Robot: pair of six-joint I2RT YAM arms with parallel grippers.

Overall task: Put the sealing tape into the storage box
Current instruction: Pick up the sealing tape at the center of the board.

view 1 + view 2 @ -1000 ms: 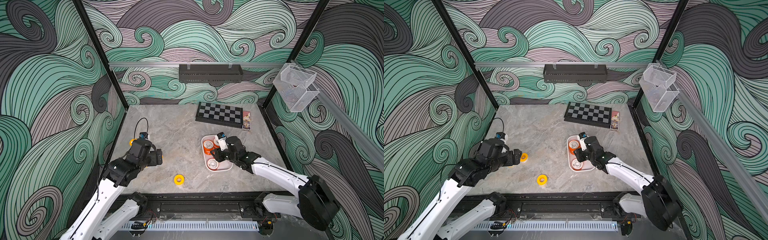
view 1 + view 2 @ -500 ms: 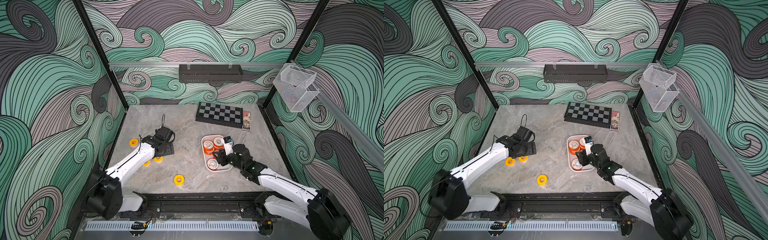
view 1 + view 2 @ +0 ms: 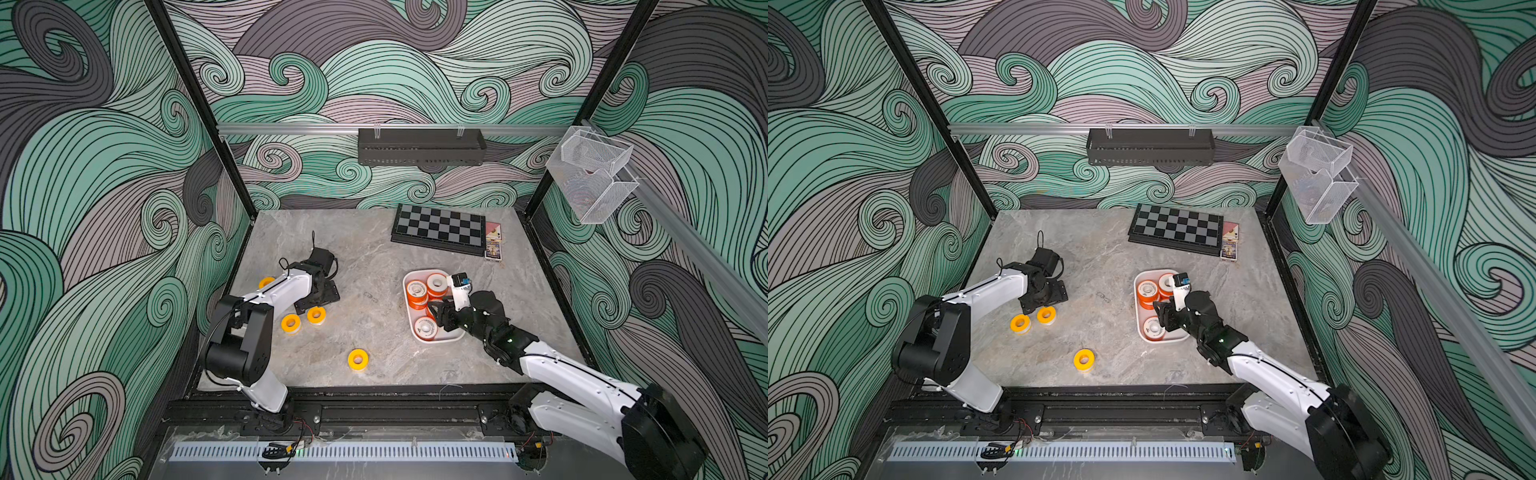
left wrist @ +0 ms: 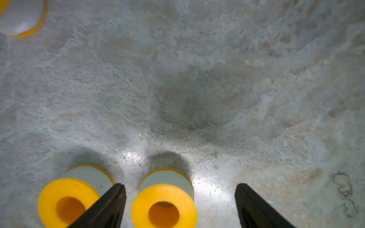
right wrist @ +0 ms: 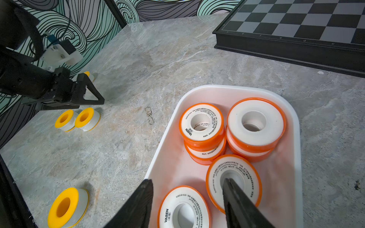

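Note:
The white storage box (image 3: 419, 272) (image 3: 1135, 307) (image 5: 227, 87) lies right of centre with several orange-rimmed sealing tape spools (image 3: 416, 291) (image 5: 201, 124) in it, some stacked. My right gripper (image 3: 436, 311) (image 5: 188, 180) hangs open over the box's near end. One flat spool (image 5: 183, 209) lies below its jaws, and one finger crosses another spool (image 5: 234, 177). Yellow spools (image 3: 291, 323) (image 3: 316, 315) (image 3: 358, 359) rest on the table. My left gripper (image 3: 318, 301) (image 4: 180, 186) stands open and low, with one yellow spool (image 4: 164, 205) between its fingers, close to one of them. A second yellow spool (image 4: 67, 203) sits just outside.
A chessboard (image 3: 439, 228) and a small card pack (image 3: 493, 247) lie at the back right. Another yellow spool (image 3: 267, 282) sits by the left wall behind my left arm. A black bin (image 3: 420, 146) and clear mesh baskets (image 3: 590, 174) hang on the walls.
My left arm has come down over the pair of yellow spools. My right gripper has stayed over the box's near end and its jaws have widened.

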